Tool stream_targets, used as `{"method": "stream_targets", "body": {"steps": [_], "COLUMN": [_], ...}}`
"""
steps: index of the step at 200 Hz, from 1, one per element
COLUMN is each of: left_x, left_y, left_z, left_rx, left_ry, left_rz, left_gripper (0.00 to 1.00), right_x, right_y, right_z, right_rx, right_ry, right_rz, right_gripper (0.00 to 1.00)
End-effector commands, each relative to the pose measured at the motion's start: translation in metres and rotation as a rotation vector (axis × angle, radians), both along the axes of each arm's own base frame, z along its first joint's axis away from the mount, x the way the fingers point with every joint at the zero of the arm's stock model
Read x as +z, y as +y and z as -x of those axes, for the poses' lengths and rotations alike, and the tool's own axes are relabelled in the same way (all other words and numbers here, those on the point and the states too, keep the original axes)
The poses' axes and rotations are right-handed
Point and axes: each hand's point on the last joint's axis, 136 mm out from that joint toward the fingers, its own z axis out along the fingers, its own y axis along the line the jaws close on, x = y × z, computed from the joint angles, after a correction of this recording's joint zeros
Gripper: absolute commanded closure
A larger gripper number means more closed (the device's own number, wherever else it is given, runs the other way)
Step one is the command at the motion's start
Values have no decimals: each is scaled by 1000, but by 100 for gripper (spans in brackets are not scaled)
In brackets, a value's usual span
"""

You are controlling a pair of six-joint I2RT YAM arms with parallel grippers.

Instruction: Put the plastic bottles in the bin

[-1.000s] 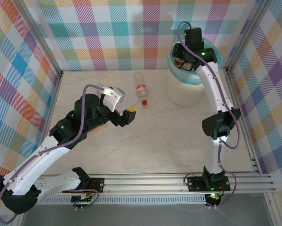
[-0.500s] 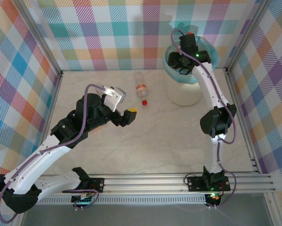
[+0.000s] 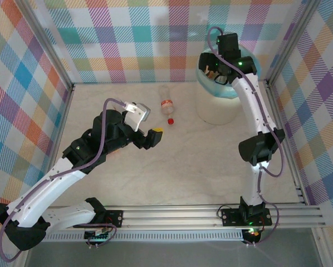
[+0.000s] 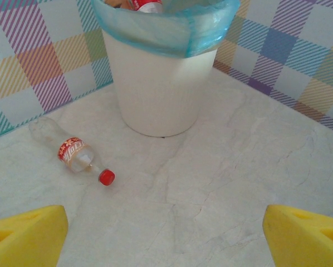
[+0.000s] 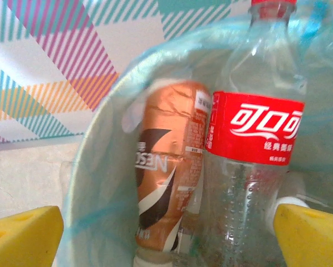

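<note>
Step in hand: by the look of things, letting go of a bottle in the bin with the right gripper.
Loose bottle: lies on its side near the table's far edge, about midway along it, with its red cap (image 4: 106, 177) pointing toward the near edge. It is just left of the bin (image 4: 155, 94) and not touching it.
Bin: stands in the table's far right corner, with a teal bag (image 4: 172, 33) folded over its rim.
Left gripper: released, its yellow pads (image 4: 24, 233) spread wide with nothing between them. It hovers over mid table, short of the bottle.
Right gripper (image 5: 166, 233): over the bin's mouth, jaws apart and grasping nothing. Below it a brown-labelled bottle (image 5: 166, 167) and a red-labelled bottle (image 5: 255, 133) lie inside the bag.
Approach: come down with the jaws straddling the bottle across its length, at the labelled middle rather than the narrow neck.
Grip: the thin clear plastic probably gives under pressure and the round body may roll, so centre first and close steadily.
Carry: lift higher than the rim before crossing toward the far right corner, since the bin's wall is close by.
Risk: both arms could meet over the bin, so the left arm should keep clear.
Release: let go over the middle of the mouth, not at the rim.
</note>
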Motion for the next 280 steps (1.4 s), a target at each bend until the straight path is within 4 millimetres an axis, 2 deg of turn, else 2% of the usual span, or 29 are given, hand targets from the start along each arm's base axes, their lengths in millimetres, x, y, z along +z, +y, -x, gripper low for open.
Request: {"method": "stream_targets", "body": {"steps": [1,32,48,65,85,104,128,154,172,195,217,247,280], "left_x": [11,8,4,-3,-17,-42,-85,-134,-157,-175,-193,-223,-250], "left_y": [9,25,36,53,77,102,142,165,177,179,185,194,189], "left_z": [-8,-20,-29,-40,-54,-65,-73,-73,-71,-74,-73,-59,-57], "left_rx": [68,187,265,371,501,634,829,957,1043,1100,1214,1392,1473], "left_ry": [-8,18,54,126,239,383,628,877,984,1048,1090,1176,1292], "left_rz": [22,5,-10,-9,7,36,154,400,549,699,789,836,826], "left_gripper": [10,9,10,9,8,8,7,6,6,5,4,4,2], "right_x": [37,40,48,57,63,57,32,-3,-26,-48,-53,-56,-62], "right_y": [-1,17,33,60,103,155,209,246,253,248,238,222,212], "right_z": [14,20,28,41,61,87,116,141,152,159,166,172,175], "right_rx": [-7,57,106,185,308,474,624,710,725,710,702,684,671], "right_ry": [-89,-84,-96,-111,-129,-130,-78,13,89,144,144,134,136], "right_rz": [-24,-70,-85,-109,-115,-98,-106,-125,-157,-165,-143,-95,-64], "right_gripper": [6,13,14,14,14,13,13,13,13,13,12,11,8]}}
